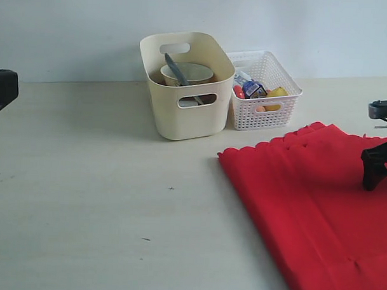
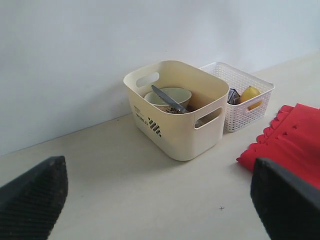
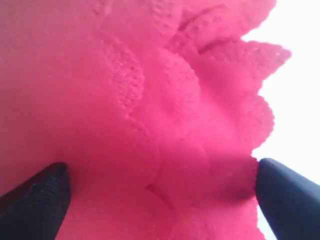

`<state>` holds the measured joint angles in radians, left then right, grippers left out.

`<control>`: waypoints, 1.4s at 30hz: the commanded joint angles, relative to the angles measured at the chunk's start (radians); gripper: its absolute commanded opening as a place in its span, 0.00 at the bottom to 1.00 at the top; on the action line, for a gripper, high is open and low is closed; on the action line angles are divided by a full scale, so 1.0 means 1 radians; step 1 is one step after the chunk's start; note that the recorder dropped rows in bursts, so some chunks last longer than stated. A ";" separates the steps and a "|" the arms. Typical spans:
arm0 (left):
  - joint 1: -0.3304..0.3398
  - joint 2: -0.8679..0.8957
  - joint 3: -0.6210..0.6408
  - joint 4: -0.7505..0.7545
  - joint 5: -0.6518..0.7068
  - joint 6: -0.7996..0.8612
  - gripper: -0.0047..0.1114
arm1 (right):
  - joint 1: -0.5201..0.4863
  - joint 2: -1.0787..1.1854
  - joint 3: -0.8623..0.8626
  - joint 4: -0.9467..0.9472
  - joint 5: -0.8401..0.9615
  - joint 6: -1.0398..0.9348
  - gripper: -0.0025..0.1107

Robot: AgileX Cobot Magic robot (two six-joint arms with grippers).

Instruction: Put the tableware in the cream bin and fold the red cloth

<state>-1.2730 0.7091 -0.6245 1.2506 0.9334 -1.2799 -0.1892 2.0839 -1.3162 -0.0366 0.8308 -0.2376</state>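
The bowl (image 1: 195,74) and the silver knife (image 1: 176,69) sit inside the cream bin (image 1: 181,122) at the back of the worktop (image 1: 84,179), just beside the white basket (image 1: 264,112). I cannot make out the other tableware from here. I judge the folding step is in hand. The red cloth (image 1: 306,200) lies spread on the right of the worktop. My right pincer (image 3: 160,200) hangs low over its scalloped edge, jaws wide and grasping nothing. My left pincer (image 2: 159,205) is also released, well off to the left and facing the bin. Next I should lower the right pincer, clench on the edge and carry it across.
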 commanded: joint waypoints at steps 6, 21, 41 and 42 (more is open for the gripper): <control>0.001 -0.004 0.015 -0.017 -0.068 -0.006 0.85 | -0.010 0.045 -0.006 0.185 0.074 -0.216 0.86; 0.001 -0.004 0.126 -0.106 -0.340 0.063 0.85 | -0.010 0.047 -0.006 0.088 0.071 -0.121 0.02; 0.155 -0.004 0.138 -0.744 -0.528 0.955 0.85 | -0.237 0.036 -0.006 -0.125 -0.016 0.139 0.02; 0.208 -0.002 0.145 -0.776 -0.577 0.955 0.85 | -0.237 0.036 -0.006 -0.112 -0.020 0.139 0.02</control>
<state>-1.1351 0.7091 -0.4960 0.5144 0.4238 -0.3138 -0.4168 2.1028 -1.3312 -0.1403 0.8522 -0.1014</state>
